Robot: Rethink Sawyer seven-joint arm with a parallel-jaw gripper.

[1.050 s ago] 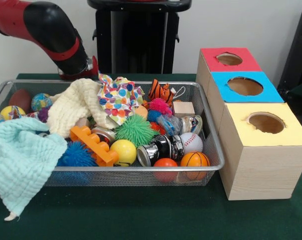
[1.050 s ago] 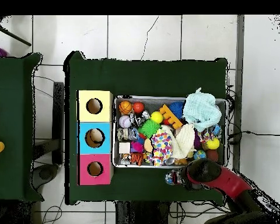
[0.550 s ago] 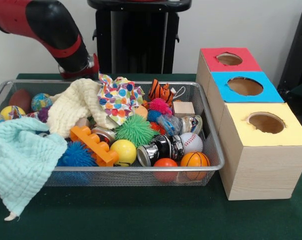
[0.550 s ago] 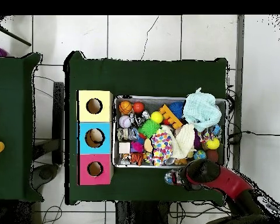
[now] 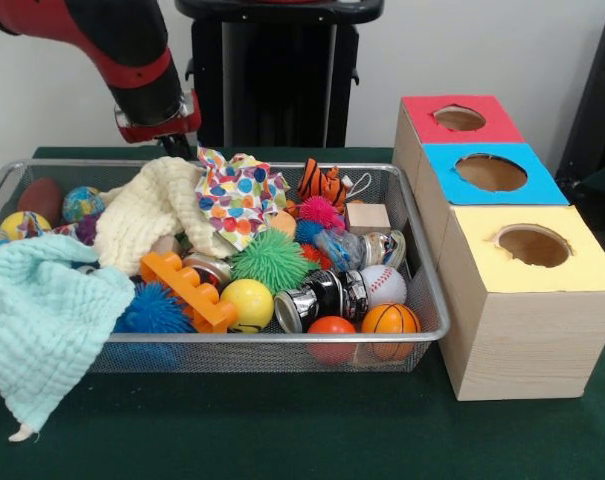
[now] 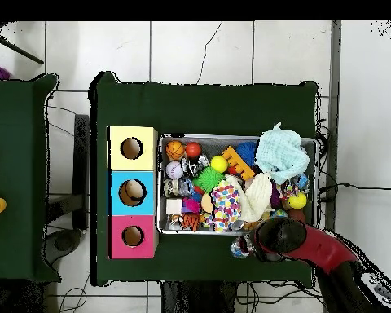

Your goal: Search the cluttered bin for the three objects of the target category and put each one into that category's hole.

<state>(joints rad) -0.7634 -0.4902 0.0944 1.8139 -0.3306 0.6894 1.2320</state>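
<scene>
In the front view the gripper point(image 5: 175, 140) hangs over the wire bin's point(image 5: 282, 340) far rim, and a cream cloth point(image 5: 152, 215) hides whether it is open or closed. The target category is unclear. If it is balls, the baseball point(image 5: 383, 285) and mini basketball point(image 5: 390, 320) lie well apart from the gripper. They are probably light and smooth and could roll, so they are best pinched across the middle.

In the overhead view the basketball point(image 6: 175, 150) sits at the bin corner opposite the arm point(image 6: 313, 249), beside the yellow box point(image 6: 132, 130).

Even, soft indoor light; faint shadows under the wire mesh bin point(image 5: 282, 352); glints on shiny silver cans point(image 5: 322, 297).
</scene>
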